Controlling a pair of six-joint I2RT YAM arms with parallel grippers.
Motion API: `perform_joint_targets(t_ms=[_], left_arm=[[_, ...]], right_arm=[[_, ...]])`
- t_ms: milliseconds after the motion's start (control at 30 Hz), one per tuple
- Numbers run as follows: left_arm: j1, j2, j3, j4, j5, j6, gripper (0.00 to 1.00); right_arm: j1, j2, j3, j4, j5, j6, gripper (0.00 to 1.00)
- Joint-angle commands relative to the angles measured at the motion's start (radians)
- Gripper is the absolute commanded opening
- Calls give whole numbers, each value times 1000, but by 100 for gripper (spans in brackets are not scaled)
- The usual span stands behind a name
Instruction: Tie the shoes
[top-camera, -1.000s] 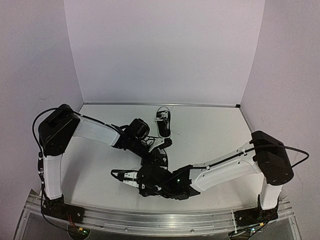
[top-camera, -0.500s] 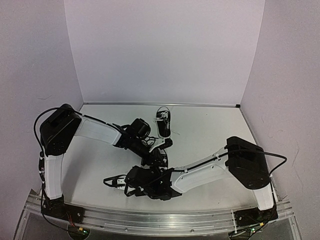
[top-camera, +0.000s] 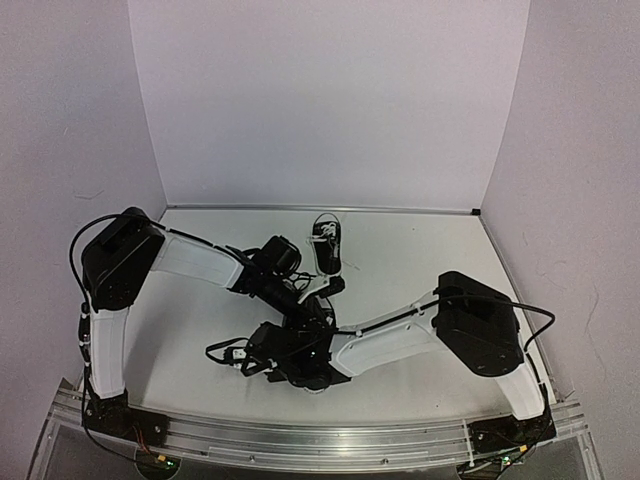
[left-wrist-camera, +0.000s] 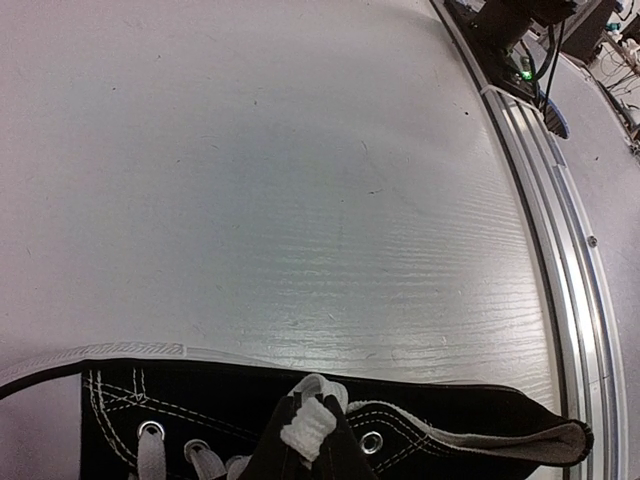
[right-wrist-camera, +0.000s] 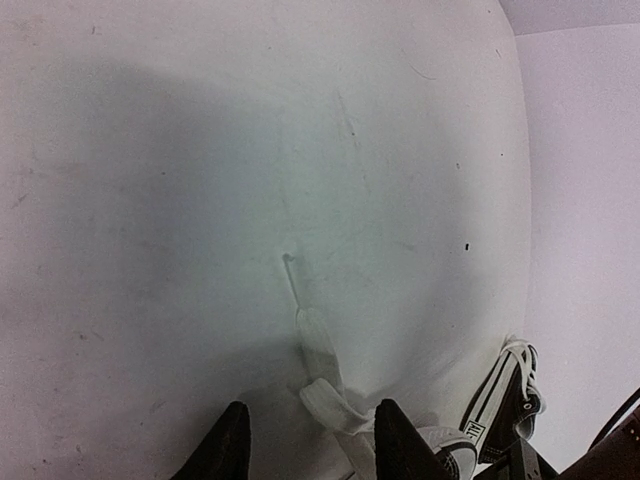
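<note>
One black shoe with white laces lies at the back of the table. The other shoe lies mid-table under my arms and is mostly hidden in the top view. My left gripper is shut on a loop of that shoe's white lace at the eyelets; in the top view it sits at the table's middle. My right gripper is open low over the table, toward the front left in the top view. A loose lace end lies flat between its fingertips, untouched.
A shoe's white rubber end shows at the right wrist view's lower right. The metal rail runs along the table's near edge. White walls enclose the back and both sides.
My right arm has folded in and swung its gripper left along the front of the table. My left gripper has stayed at the shoe.
</note>
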Motion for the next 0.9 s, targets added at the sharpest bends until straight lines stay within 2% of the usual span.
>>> perform_joint_targets(t_ms=[0, 233, 433, 867], left_arm=[[-3, 33, 24, -40, 7, 18, 7], [-3, 43, 32, -49, 3, 22, 7], [-1, 47, 38, -56, -3, 26, 7], [2, 45, 48, -59, -21, 20, 5]], right_arm=[[-24, 43, 45, -17, 29, -29, 39], [-44, 72, 71, -21, 39, -46, 25], [-44, 45, 61, -21, 28, -24, 1], [0, -139, -29, -21, -79, 87, 0]])
